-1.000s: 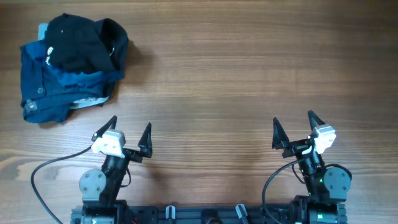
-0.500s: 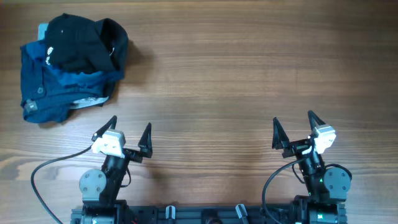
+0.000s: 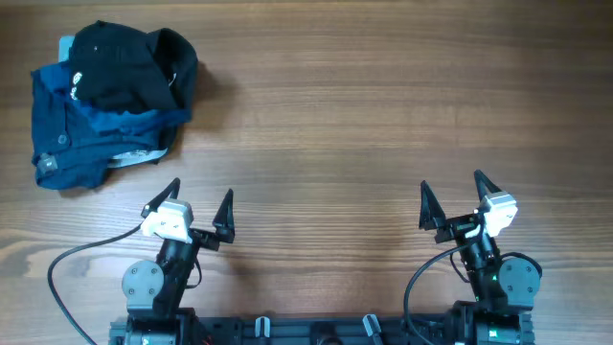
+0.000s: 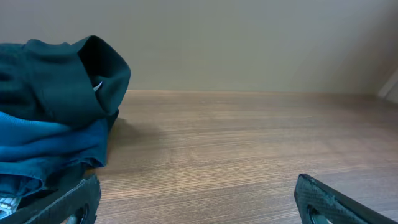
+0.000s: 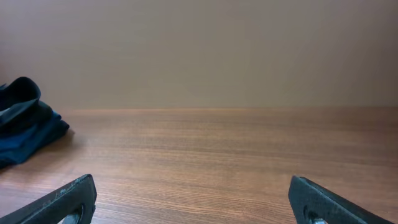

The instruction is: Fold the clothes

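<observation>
A crumpled pile of clothes [image 3: 105,101] lies at the far left of the wooden table: a black garment on top of blue ones. It also shows at the left of the left wrist view [image 4: 56,118] and small at the far left of the right wrist view [image 5: 25,124]. My left gripper [image 3: 199,203] is open and empty near the front edge, below and to the right of the pile. My right gripper [image 3: 452,196] is open and empty at the front right, far from the clothes.
The wooden table [image 3: 383,105] stretches bare between the pile and the right side. A black cable [image 3: 72,264] loops by the left arm's base. A plain wall stands beyond the table's far edge.
</observation>
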